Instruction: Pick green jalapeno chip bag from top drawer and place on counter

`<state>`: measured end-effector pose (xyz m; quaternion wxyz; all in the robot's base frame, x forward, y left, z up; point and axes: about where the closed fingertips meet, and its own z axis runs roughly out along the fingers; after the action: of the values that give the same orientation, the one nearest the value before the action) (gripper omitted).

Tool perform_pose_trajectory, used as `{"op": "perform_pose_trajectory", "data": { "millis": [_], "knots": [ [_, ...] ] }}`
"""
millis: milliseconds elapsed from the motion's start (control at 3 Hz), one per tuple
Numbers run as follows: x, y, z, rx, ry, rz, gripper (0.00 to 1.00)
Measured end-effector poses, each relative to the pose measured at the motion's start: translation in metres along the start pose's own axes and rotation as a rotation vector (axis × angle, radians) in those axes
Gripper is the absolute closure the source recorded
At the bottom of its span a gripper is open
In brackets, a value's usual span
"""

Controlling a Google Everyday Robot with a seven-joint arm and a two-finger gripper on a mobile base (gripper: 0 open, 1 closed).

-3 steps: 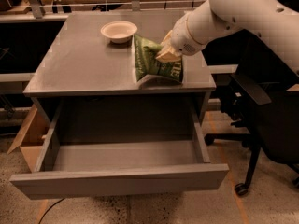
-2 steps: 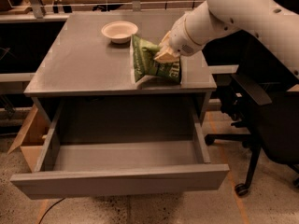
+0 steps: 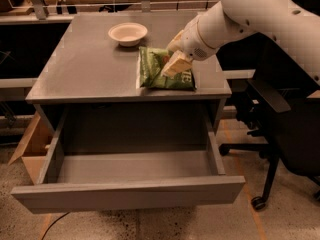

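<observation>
The green jalapeno chip bag (image 3: 160, 73) lies flat on the grey counter (image 3: 85, 64), near its right front corner. My gripper (image 3: 175, 50) hangs over the bag's right half, open. One cream finger (image 3: 176, 64) rests over the bag and the other sits by the bag's far edge. The top drawer (image 3: 130, 196) is pulled fully out below the counter, and nothing shows inside it.
A white bowl (image 3: 128, 33) stands on the counter behind the bag. A black office chair (image 3: 285, 129) is close on the right of the cabinet. A cardboard box (image 3: 31, 149) sits on the floor at the left. A wooden bench runs behind the counter.
The bag has gone from tilted up in the gripper to lying flat on the counter. The gripper has stayed at about the same height and its fingers have spread.
</observation>
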<state>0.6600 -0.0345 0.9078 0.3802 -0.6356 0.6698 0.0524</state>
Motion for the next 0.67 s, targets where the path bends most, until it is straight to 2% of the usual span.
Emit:
{"op": "perform_pose_trajectory", "data": {
  "millis": [333,667],
  "knots": [
    [-0.003,-0.005,-0.007,0.015,-0.028,-0.011,0.0],
    [0.002,-0.011,-0.026,0.056,-0.03,-0.009,0.0]
  ]
}}
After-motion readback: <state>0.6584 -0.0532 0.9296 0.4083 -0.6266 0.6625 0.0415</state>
